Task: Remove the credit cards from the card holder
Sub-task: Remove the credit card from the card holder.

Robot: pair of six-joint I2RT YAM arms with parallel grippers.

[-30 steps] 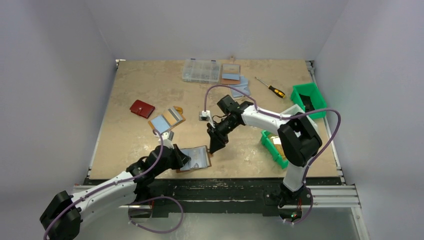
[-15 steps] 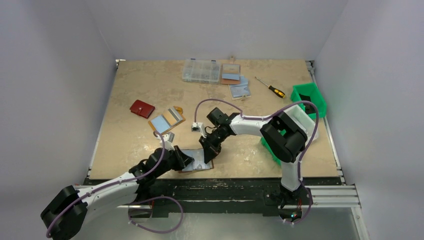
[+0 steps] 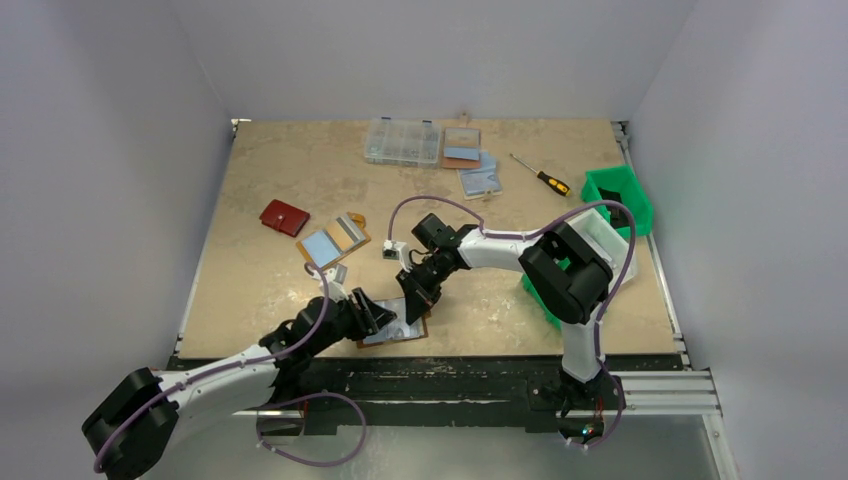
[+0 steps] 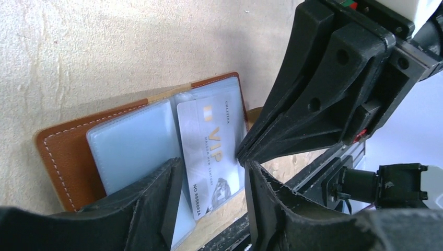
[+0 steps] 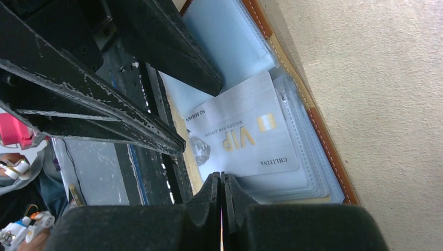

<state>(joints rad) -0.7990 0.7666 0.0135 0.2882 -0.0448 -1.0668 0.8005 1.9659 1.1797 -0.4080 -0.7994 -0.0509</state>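
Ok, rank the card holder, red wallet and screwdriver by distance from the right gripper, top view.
1. card holder, just below the right gripper, at the near edge.
2. red wallet, out on the left.
3. screwdriver, far right.

The open leather book-style card holder is tan-brown with pale stitching. Its clear plastic sleeves look bluish. The thin plastic card is silvery-grey with gold VIP lettering.

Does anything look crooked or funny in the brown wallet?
Yes. The silver VIP card sits crooked in the open card holder. It is tilted against the clear sleeves and looks partly slid out, with one end poking past the sleeves' edge toward the near side of the table.
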